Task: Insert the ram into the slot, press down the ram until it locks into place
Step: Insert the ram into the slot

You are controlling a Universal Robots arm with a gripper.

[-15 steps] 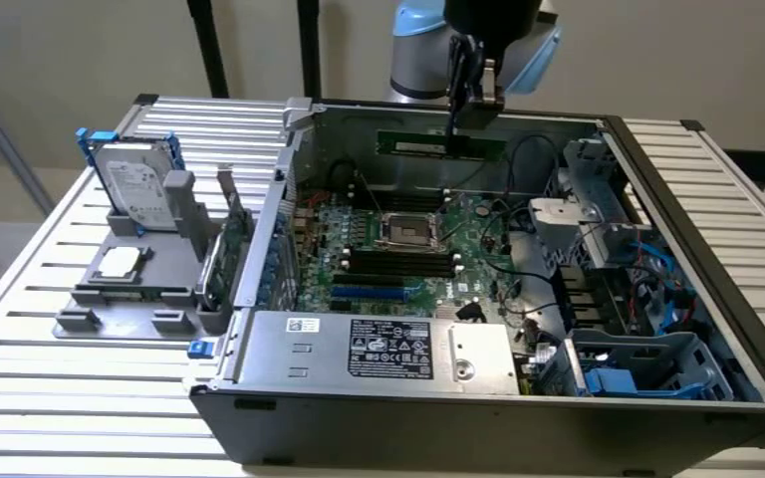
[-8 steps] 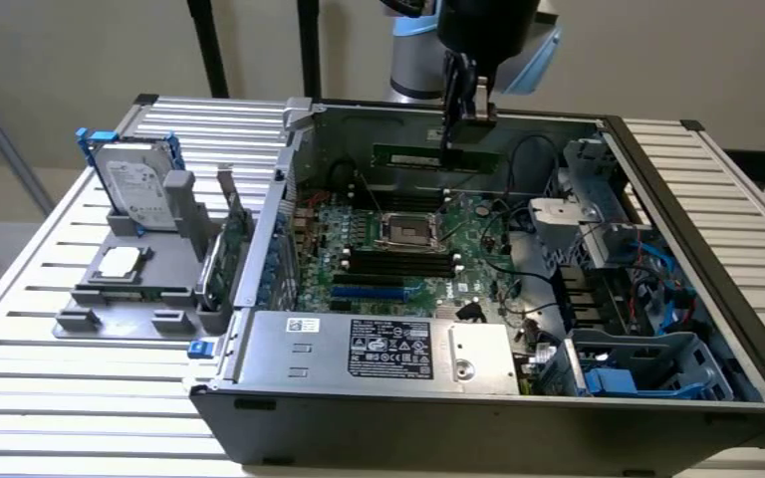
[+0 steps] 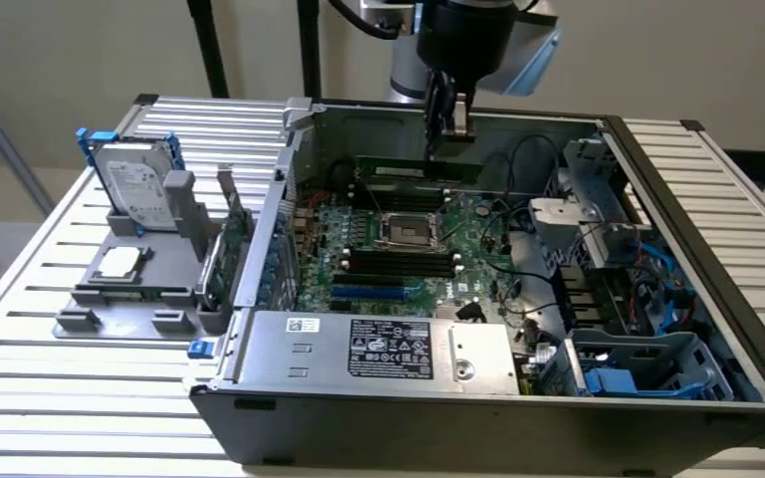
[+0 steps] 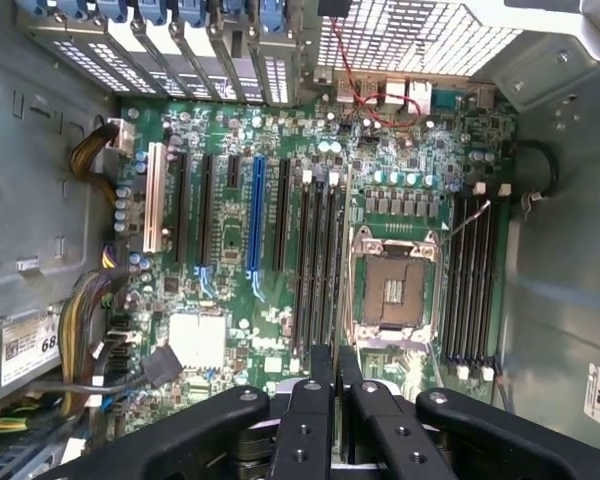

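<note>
Fingers (image 4: 308, 400) of the gripper (image 4: 336, 350) pinch the ram (image 3: 416, 171), which hangs above the board at twelve o'clock from the CPU socket (image 3: 406, 231) in the exterior view. A slight tilt or offset could land it beside the slot (image 4: 323, 260) and jam a latch.
</note>
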